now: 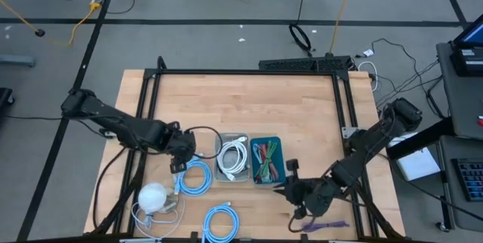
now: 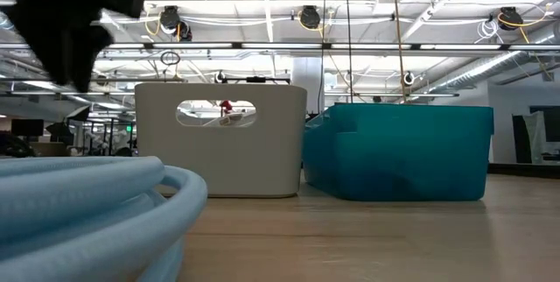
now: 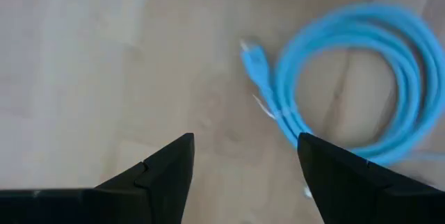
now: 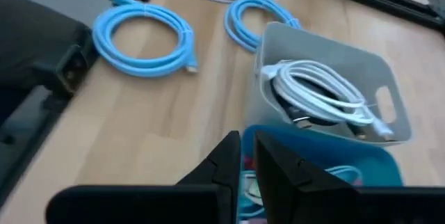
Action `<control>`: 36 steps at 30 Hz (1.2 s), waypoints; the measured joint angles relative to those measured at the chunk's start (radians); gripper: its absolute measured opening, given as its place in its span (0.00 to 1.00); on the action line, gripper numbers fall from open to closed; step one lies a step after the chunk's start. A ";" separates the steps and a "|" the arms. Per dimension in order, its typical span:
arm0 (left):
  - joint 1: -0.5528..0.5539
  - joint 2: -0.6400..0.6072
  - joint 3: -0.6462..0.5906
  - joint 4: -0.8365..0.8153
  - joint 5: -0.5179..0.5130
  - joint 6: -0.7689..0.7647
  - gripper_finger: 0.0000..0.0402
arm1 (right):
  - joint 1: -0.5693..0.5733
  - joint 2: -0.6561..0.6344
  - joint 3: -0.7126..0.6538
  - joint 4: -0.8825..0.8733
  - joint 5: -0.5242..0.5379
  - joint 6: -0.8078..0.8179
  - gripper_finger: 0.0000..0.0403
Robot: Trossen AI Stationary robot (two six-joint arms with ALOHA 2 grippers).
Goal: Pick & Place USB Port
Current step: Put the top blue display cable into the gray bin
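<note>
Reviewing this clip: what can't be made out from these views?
- Teal plastic bin: low view, its wall hides the contents.
- Coiled light-blue cable: left wrist view, blurred, its plug unclear.
- White round object: high view, too small to identify.
- Purple item: high view, partly under the right arm.

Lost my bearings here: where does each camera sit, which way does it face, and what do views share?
High: overhead, straight down; both arms, white bin, teal bin.
Low: table height, level; white bin, teal bin, a dark arm part above.
Left wrist: down past the open left hand onto a blue cable.
Right wrist: past the shut right hand to the white bin.
Shared by all but left wrist: both bins.
</note>
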 joint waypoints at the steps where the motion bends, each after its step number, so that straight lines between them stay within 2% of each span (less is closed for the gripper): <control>1: 0.004 0.009 -0.021 0.022 0.030 0.002 0.66 | 0.008 0.000 -0.006 0.010 -0.003 0.009 0.08; 5: 0.008 0.047 -0.102 0.132 0.106 0.016 0.73 | 0.025 0.008 -0.034 0.064 -0.046 0.043 0.13; 10: 0.008 0.092 -0.139 0.204 0.113 0.038 0.81 | 0.019 0.041 -0.059 0.128 -0.054 0.098 0.31; 15: 0.020 0.124 -0.153 0.290 0.102 0.057 0.81 | 0.001 0.059 -0.075 0.154 -0.054 0.126 0.49; 20: 0.026 0.164 -0.171 0.313 0.073 0.061 0.79 | 0.000 0.059 -0.121 0.251 -0.050 0.111 0.60; 25: 0.025 0.195 -0.206 0.347 0.072 0.044 0.78 | 0.001 0.059 -0.174 0.359 -0.052 0.093 0.63; 32: 0.025 0.203 -0.281 0.471 0.087 0.012 0.78 | 0.001 0.059 -0.186 0.375 -0.050 0.090 0.62; 34: 0.025 0.203 -0.290 0.467 0.087 0.006 0.75 | 0.001 0.059 -0.186 0.394 -0.050 0.077 0.61; 36: 0.022 0.203 -0.295 0.466 0.084 -0.002 0.66 | 0.002 0.059 -0.186 0.414 -0.049 0.069 0.61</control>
